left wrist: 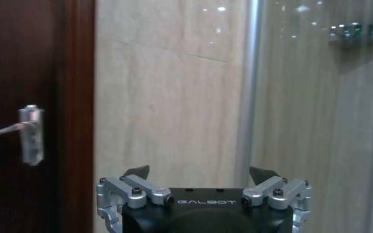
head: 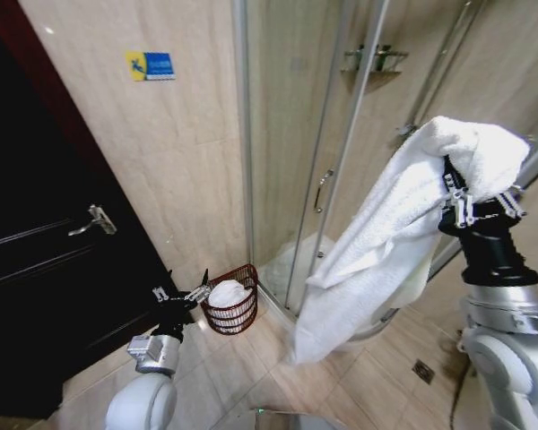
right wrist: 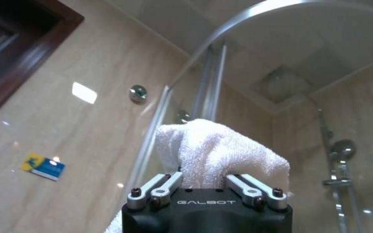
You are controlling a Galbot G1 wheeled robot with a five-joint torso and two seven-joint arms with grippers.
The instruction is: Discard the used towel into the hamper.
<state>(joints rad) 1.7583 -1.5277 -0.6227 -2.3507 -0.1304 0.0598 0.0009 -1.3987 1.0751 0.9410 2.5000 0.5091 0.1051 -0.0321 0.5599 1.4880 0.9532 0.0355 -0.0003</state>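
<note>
Right end effector (head: 455,199) — half-hidden under towel (head: 386,242)

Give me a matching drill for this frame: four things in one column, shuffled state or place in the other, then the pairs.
1. towel
2. hamper
3. left gripper
4. door handle

A. open, holding nothing
B. on the dark door
C. hanging from the raised right gripper
D. on the floor by the shower glass, white cloth inside

Pairs: 1-C, 2-D, 3-A, 4-B
</note>
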